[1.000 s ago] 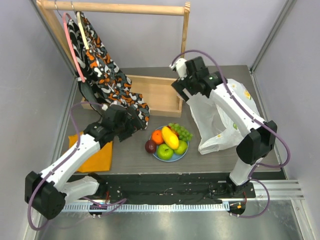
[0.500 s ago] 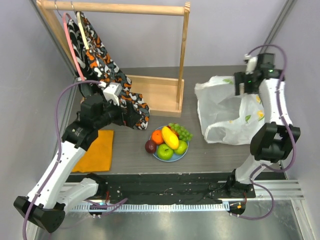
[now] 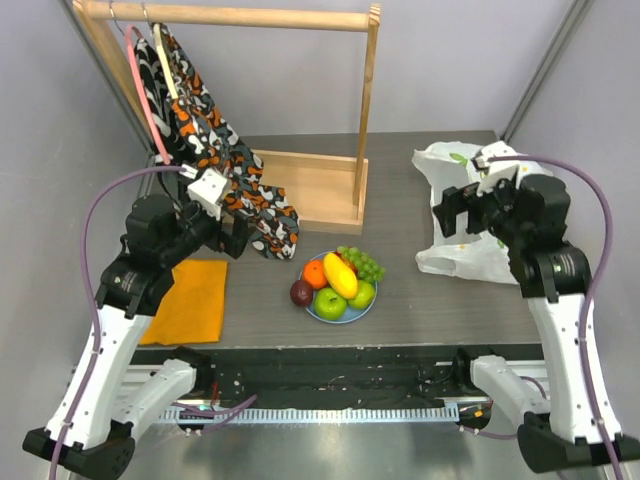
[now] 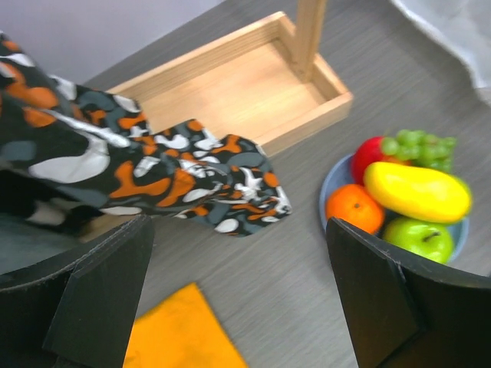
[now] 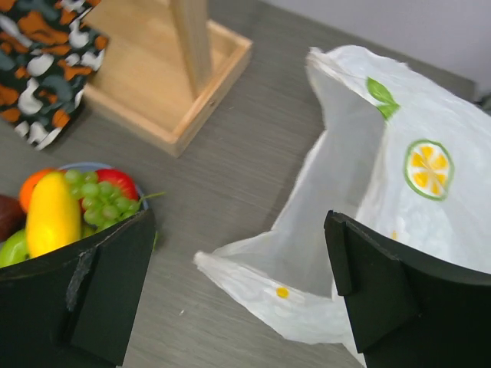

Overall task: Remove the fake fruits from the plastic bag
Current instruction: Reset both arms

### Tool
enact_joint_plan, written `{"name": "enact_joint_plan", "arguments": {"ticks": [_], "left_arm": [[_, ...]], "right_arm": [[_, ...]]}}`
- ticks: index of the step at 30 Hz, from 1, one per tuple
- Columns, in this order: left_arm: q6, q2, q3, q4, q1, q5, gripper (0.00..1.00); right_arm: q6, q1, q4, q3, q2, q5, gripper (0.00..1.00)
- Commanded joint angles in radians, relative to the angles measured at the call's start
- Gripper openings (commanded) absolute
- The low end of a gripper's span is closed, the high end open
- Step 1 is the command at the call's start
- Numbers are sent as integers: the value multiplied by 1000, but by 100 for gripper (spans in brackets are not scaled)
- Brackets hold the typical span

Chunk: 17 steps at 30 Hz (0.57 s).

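TOP VIEW
- fruits: all heaped on plate, mid-table btwn the two arms; none seen elsewhere.
- bag: far right, slack, well apart from plate. Long axis runs far-to-near; R arm hides its middle.
- right gripper: over bag, jaws spread wide, nothing in them.
- left gripper: by patterned cloth, also spread wide, empty.
- nearer arm: R for bag, by a long way; plate lies roughly midway btwn both.

LEFT WRIST
- fingers: far apart, bare.
- below: patterned cloth tail and orange cloth; fruits off to the right on plate, not under the jaws.

RIGHT WRIST
- fingers: wide apart, holding nothing.
- bag vs gripper: just below and to the right. Mouth gapes left, toward the plate side.
- inside bag: looks flat, no fruit visible (a fold could hide a small one, can't rule it out).
- judgement: task prob. done or nearly. If a check is wanted, R arm is the one, straight down onto the bag mouth.
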Motion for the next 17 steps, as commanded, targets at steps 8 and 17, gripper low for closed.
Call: {"name": "enact_joint_plan", "arguments": {"ticks": [8,17], "left_arm": [[46,-24,-57,58,63,-154,100],[18,-33,-66,102,104,-61,100]], "right_arm": [[126,-12,-27,53,100,262,100],[134,-12,-1,49,143,150,100]]}}
